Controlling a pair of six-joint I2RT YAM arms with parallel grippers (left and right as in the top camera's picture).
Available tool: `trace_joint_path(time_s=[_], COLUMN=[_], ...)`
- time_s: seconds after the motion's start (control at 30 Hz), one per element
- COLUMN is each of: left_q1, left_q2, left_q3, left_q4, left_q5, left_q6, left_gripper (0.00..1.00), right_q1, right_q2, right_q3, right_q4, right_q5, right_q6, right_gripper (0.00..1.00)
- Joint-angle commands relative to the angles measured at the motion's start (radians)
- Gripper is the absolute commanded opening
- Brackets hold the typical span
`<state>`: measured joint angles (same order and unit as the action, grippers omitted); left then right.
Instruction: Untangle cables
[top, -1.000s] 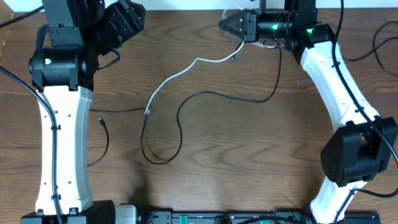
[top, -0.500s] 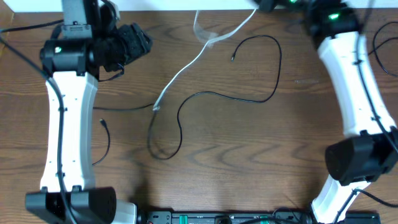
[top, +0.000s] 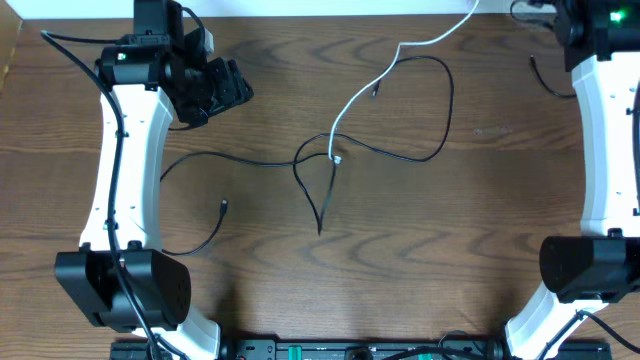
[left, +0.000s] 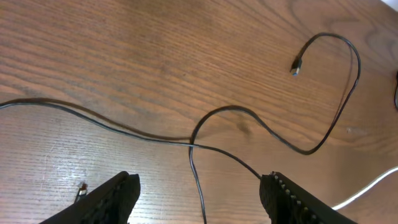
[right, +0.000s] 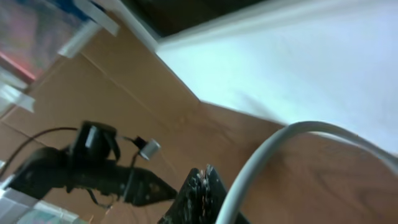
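While the bench (top: 400, 290) itself is left as it was, both arms are found shifted from a second ago. The right arm (top: 600, 120) is swung out to the 1 o'clock corner, and the left arm (top: 125, 170) is brought in from 11 o'clock towards the centre. The left tool (left: 198, 182) is held spread wide above the wood, with nothing gripped. The right tool (right: 202, 186) is carried past the edge of the overhead view. In its own camera the white cable (right: 298, 129) is seen leaving right beside a finger, so it is judged to be clamped there, though the gap of the jaws is not shown.

By that pull the white cable is raised towards 1 o'clock, and its free length is dragged from 9 o'clock to the centre. The long black cable (left: 224, 108) is hauled along with it: the round loop formerly at 7 o'clock is tightened to a narrow V just below centre. A second black cable (top: 222, 208) is nudged inward at 8 o'clock, and whether it is joined to the long one cannot be told.

The black plug (left: 296, 68) is left free at 12 o'clock. The white plug (top: 337, 158) is laid on the black crossing at the centre. Separation is judged close, yet a snag there is possible, since the black cable is moved along too.
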<state>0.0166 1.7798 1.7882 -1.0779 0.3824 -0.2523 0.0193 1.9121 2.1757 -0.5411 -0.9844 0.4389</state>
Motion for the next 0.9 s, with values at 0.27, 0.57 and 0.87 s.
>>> trace_joint_path(time_s=[0.27, 0.57, 0.87], left_q1=[-0.059, -0.142, -0.218], left_q2=[0.03, 0.023, -0.138], left_q3=[-0.111, -0.134, -0.167], left_q4=[0.029, -0.048, -0.078], left_q5=[0.082, 0.306, 0.131], left_q6=[0.1, 0.273, 0.221], left_gripper=[0.68, 0.67, 0.67], right_q1=[0.037, 0.037, 0.037], right_q2=[0.001, 0.001, 0.001], right_q3=[0.002, 0.002, 0.002], right_q4=[-0.112, -0.154, -0.164], right_q5=[0.093, 0.104, 0.122], right_q6=[-0.164, -0.194, -0.202], right_gripper=[0.01, 0.01, 0.01])
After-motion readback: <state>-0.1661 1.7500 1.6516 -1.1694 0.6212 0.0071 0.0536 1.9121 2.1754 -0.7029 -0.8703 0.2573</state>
